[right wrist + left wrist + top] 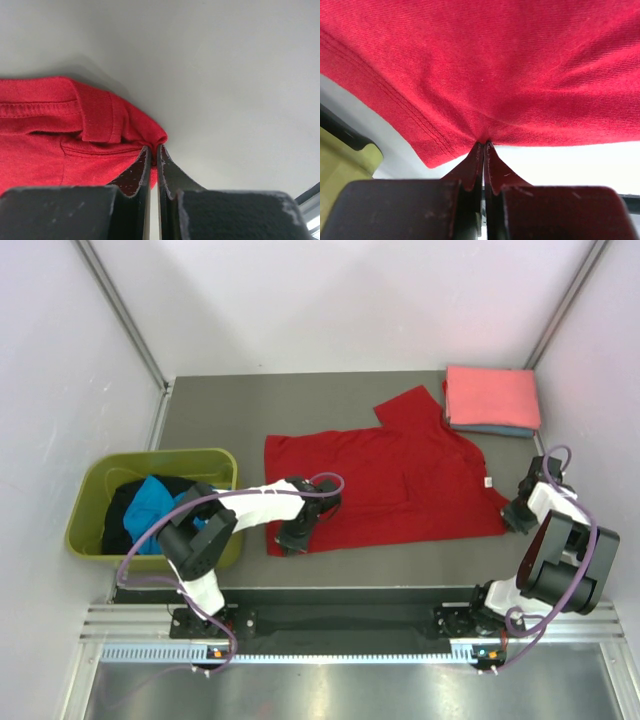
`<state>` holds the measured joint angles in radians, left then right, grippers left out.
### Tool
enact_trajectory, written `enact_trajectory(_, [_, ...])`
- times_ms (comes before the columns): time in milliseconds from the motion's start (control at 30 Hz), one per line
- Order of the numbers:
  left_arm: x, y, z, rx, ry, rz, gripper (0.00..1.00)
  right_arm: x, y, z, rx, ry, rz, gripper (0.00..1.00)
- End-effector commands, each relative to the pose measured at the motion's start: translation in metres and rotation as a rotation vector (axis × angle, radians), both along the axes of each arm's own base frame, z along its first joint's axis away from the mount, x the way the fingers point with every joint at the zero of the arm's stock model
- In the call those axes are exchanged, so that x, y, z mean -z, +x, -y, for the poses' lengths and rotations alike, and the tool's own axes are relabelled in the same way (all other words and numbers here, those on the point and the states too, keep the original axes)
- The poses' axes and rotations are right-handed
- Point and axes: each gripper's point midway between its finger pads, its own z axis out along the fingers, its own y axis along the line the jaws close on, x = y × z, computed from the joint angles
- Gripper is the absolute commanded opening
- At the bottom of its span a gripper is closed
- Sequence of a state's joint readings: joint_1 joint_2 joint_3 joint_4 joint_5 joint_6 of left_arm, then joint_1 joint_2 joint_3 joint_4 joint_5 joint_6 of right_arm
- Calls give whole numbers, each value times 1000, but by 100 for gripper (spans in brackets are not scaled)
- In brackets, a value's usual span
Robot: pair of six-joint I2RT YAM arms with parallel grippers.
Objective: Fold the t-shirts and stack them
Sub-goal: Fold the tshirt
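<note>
Lifting both pinched corners evenly, w/ cloth taut btwn them, should give a clean fold, I reckon. My left gripper (292,537) is clamped on the near-left hem corner of the bright red cotton t-shirt (390,475), which lies spread on the dark grey table (230,405). My right gripper (517,515) is clamped on its near-right edge.

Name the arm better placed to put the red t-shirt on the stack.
Likely right: the right tool grips the red t-shirt at its end nearest the stack; the left tool is by the green tub.

Matt red knit cloth t-shirt (520,65), smooth olive plastic tub (170,456), matt grey tabletop (300,405)
</note>
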<state>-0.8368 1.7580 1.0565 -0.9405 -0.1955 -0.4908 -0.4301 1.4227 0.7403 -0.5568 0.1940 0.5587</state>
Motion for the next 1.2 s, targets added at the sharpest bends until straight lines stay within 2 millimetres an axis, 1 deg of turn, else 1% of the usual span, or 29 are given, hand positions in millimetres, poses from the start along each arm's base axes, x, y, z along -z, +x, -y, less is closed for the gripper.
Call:
enact_trajectory(0, [-10, -8, -10, -37, 21, 3, 0, -7, -12, 24, 72, -79, -24, 0])
enact_trajectory(133, [-11, -17, -11, -62, 33, -8, 0, -9, -25, 29, 100, -73, -56, 0])
enact_trajectory(200, [-10, -21, -10, -59, 34, -21, 0, -14, -27, 31, 111, -79, -46, 0])
enact_trajectory(267, [-9, -24, -11, -58, 46, -19, 0, -22, -29, 34, 123, -92, -42, 0])
enact_trajectory(300, [-10, -25, -11, -62, 44, -15, 0, -28, -26, 36, 124, -100, -29, 0])
enact_trajectory(467, [-15, -30, -10, -75, 33, -15, 0, -52, -32, 45, 163, -162, -25, 0])
enact_trajectory(500, [-16, -31, -10, -76, 33, -16, 0, -54, -34, 45, 168, -169, -26, 0])
enact_trajectory(567, [-16, -33, -10, -77, 41, -17, 0, -52, -43, 46, 182, -188, -54, 0])
enact_trajectory(600, [-16, -34, -10, -80, 45, -21, 0, -47, -50, 45, 191, -187, -71, 0])
enact_trajectory(700, [-13, -41, -11, -75, 60, -37, 0, -42, -59, 43, 212, -194, -87, 0])
enact_trajectory(767, [-11, -45, -11, -68, 67, -46, 0, -44, -61, 43, 223, -196, -83, 0])
enact_trajectory(833, [-9, -49, -12, -65, 73, -57, 0, -43, -67, 42, 252, -196, -91, 0])
enact_trajectory(967, [-2, -54, -16, -65, 104, -75, 0, -39, -71, 42, 279, -199, -93, 0])
enact_trajectory(1000, [-2, -54, -16, -65, 111, -72, 2, -41, -70, 43, 281, -201, -89, 0])
enact_trajectory(1033, [-2, -53, -16, -65, 112, -69, 10, -41, -68, 43, 280, -193, -85, 1])
enact_trajectory(1067, [-5, -52, -15, -64, 111, -63, 15, -42, -67, 43, 274, -189, -80, 3])
enact_trajectory(1100, [-9, -44, -11, -63, 103, -36, 18, -46, -62, 44, 267, -187, -64, 6])
enact_trajectory(1133, [-15, -38, -9, -62, 105, -7, 22, -48, -56, 41, 253, -168, -42, 14])
enact_trajectory(1167, [-25, -33, -10, -66, 113, 24, 25, -50, -53, 41, 231, -161, -34, 18])
